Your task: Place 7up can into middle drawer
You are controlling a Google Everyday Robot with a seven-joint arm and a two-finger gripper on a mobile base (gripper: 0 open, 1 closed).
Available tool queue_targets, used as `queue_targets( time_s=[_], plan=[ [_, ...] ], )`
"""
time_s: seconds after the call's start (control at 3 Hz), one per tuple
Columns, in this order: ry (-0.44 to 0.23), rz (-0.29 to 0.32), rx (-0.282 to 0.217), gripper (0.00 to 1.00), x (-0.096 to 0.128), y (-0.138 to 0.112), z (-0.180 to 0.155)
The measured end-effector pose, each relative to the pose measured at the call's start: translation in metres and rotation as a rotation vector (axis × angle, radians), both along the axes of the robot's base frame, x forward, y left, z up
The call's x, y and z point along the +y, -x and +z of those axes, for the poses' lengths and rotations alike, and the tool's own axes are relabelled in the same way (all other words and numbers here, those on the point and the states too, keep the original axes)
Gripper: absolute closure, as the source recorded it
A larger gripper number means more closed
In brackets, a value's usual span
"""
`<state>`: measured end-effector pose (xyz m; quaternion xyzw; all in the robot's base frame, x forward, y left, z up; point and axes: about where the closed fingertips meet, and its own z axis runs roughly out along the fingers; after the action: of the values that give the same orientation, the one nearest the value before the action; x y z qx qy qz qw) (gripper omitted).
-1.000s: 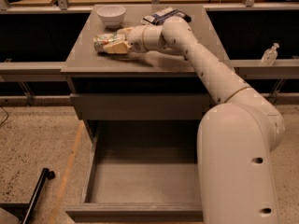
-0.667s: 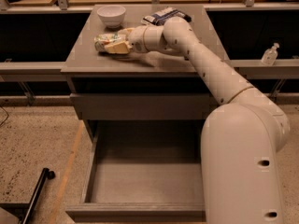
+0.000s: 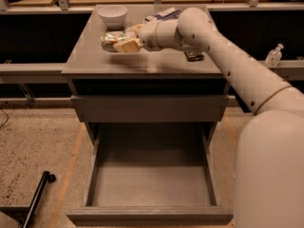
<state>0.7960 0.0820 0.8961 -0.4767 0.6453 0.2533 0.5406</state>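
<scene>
The 7up can (image 3: 109,40), pale green and white, lies on its side at the left of the cabinet top (image 3: 90,61), just in front of the white bowl. My gripper (image 3: 124,38) reaches in from the right, and its tan fingers (image 3: 126,46) are closed around the can's right end. The can casts a shadow on the top and looks held just above it. The middle drawer (image 3: 149,215) is pulled fully open below, toward the camera, and its grey floor is bare. The grey drawer front above it (image 3: 149,108) is closed.
A white bowl (image 3: 113,15) stands at the back left of the cabinet top. A blue and white packet (image 3: 164,14) lies behind my wrist, and a dark candy bar (image 3: 194,56) lies under my forearm. A clear bottle (image 3: 274,56) stands on the right ledge. A black pole (image 3: 37,197) lies on the floor at lower left.
My gripper and the can have shifted very slightly up and to the right. The drawer and the other things have not moved.
</scene>
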Motion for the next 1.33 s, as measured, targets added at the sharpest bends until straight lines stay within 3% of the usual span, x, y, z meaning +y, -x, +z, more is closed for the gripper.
queue_targets(
  time_s=[0.33,0.67,1.0,1.33],
  plan=[
    [0.023,0.042,0.009,1.00,-0.024,0.041,0.013],
    [0.025,0.078,0.043,1.00,-0.066,0.084,0.014],
    [0.004,0.129,0.111,1.00,-0.114,0.124,0.001],
    [0.012,0.157,0.129,1.00,-0.115,0.133,-0.003]
  ],
)
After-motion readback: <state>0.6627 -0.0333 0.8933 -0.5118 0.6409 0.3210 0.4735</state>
